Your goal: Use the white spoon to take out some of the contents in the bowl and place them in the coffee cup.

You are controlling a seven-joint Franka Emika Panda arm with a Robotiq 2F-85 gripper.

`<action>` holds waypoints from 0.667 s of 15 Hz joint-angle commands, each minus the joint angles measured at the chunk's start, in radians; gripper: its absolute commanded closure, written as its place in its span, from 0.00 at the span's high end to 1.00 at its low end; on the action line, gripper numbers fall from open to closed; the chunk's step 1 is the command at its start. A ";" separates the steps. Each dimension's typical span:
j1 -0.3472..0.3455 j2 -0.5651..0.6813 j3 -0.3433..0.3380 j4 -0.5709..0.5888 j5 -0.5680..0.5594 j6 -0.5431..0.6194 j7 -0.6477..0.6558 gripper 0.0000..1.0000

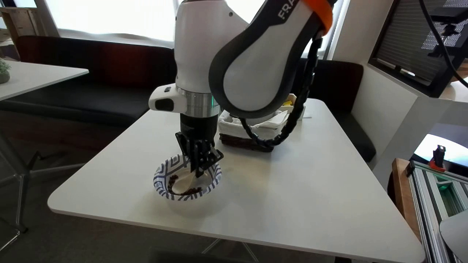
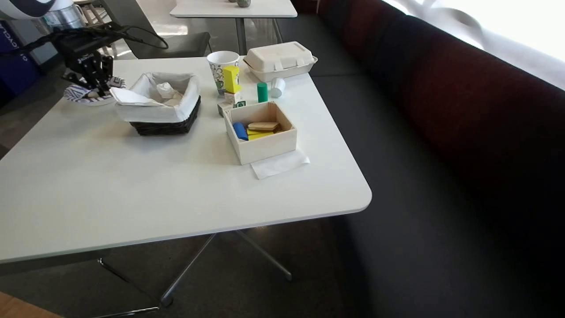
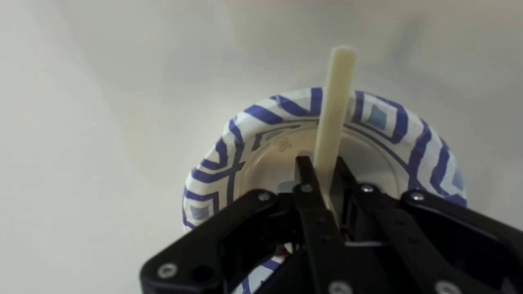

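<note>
In an exterior view, reaches down with the arm (image 1: 197, 47) over the white counter (image 1: 292, 190). Has the end effector (image 1: 196, 171) low over the patterned bowl (image 1: 161, 182), clenched on the white spoon (image 1: 184, 183). Holds the spoon slanted, with the scoop inside the bowl and the dark brown contents (image 1: 193, 191) lying along two sides of it. Leaves unclear any load on the scoop.

In an exterior view, shows the bowl at the far left of the counter, below the end effector, with one edge covered by a lined basket (image 2: 165, 127). Has the coffee cup (image 2: 217, 66) upright to the right of the basket, well apart from the bowl, with a yellow block (image 2: 231, 79) in front of part of it. Has a wooden box (image 2: 269, 148) nearer, holding blue and yellow pieces (image 2: 239, 131), and a lidded carton (image 2: 279, 59) near the cup.

In the wrist view, pinches the spoon's straight handle between the two black fingers (image 3: 305, 175). Looks down on the bowl, with the handle's end sticking out past them and crossing the rim from this angle. Hides the scoop behind the end effector.
</note>
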 commanded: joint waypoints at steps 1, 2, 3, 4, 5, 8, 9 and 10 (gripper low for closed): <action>-0.073 0.056 0.067 0.002 0.095 0.053 -0.115 0.04; -0.093 0.061 0.086 0.002 0.122 0.059 -0.145 0.04; -0.110 0.064 0.103 0.002 0.146 0.064 -0.172 0.04; -0.130 0.069 0.125 0.002 0.174 0.066 -0.201 0.04; -0.138 0.068 0.131 0.002 0.189 0.070 -0.217 0.04; -0.145 0.048 0.131 -0.003 0.218 0.064 -0.230 0.04; -0.144 0.040 0.130 -0.005 0.224 0.059 -0.230 0.04; -0.125 0.026 0.109 -0.009 0.214 0.046 -0.209 0.04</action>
